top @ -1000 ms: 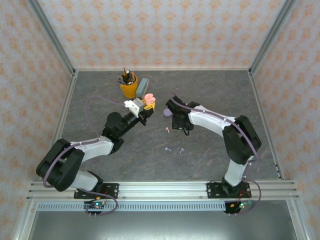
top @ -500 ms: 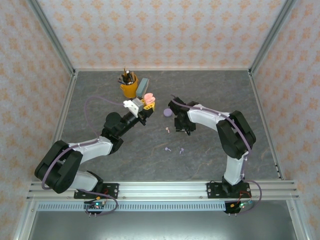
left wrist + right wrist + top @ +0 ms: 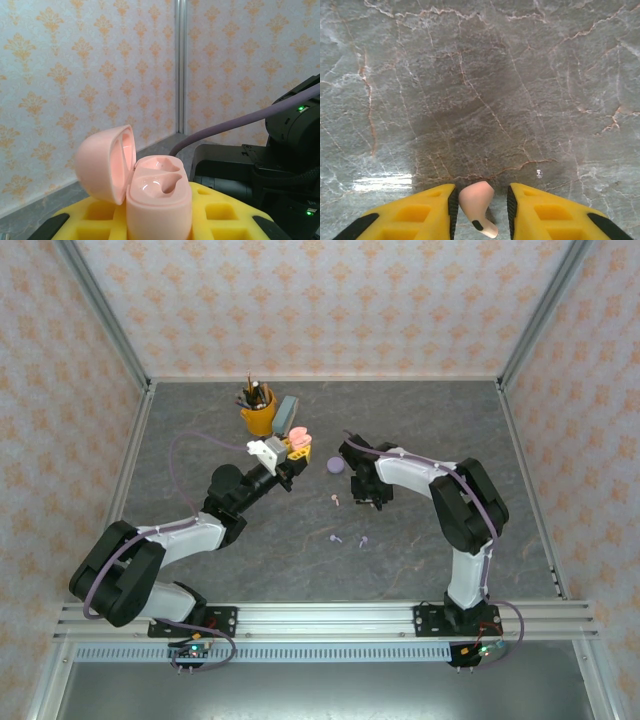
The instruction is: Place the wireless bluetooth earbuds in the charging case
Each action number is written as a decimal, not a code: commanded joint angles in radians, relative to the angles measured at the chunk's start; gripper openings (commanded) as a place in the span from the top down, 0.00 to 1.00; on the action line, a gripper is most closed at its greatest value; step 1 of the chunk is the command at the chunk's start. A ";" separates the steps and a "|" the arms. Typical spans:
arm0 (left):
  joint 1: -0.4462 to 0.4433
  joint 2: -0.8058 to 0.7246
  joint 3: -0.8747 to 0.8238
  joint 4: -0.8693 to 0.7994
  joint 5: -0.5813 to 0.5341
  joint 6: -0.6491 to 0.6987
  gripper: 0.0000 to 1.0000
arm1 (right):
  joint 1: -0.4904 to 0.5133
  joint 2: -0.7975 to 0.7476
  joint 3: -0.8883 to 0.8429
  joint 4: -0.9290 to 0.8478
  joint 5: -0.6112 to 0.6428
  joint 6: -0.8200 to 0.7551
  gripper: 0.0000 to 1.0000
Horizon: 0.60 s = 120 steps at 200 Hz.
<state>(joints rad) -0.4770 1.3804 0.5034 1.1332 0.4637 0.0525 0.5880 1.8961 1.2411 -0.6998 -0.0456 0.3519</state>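
Left claw (image 3: 288, 452), clenched on the charging case (image 3: 159, 200) at 11 o'clock of surface (image 3: 470, 75) centre, presents it upright, lid open, sockets upward for loading. Right claw (image 3: 366, 493), jaws apart and not yet clamped, straddles a pink earbud (image 3: 474, 200) at 6 o'clock in the right wrist view.

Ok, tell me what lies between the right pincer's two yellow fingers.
In the right wrist view, one pale pink stemmed plastic earbud lies between the right pincer's yellow fingers, on the grey marbled tabletop.

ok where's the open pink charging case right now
The open pale pink plastic charging case sits in the left claw, left of centre in the top view, between the yellow pen cup and the lilac round disc.
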 commanded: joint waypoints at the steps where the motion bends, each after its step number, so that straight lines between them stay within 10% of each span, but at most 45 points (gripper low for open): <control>1: 0.005 -0.013 0.026 0.013 0.010 -0.005 1.00 | -0.005 0.014 -0.003 -0.014 0.006 -0.013 0.68; 120: 0.005 -0.004 0.032 0.007 0.016 -0.012 1.00 | -0.007 -0.018 -0.030 0.002 -0.004 -0.004 0.82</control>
<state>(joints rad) -0.4770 1.3804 0.5041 1.1332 0.4637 0.0498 0.5880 1.8942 1.2407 -0.6918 -0.0635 0.3462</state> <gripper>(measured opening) 0.225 0.193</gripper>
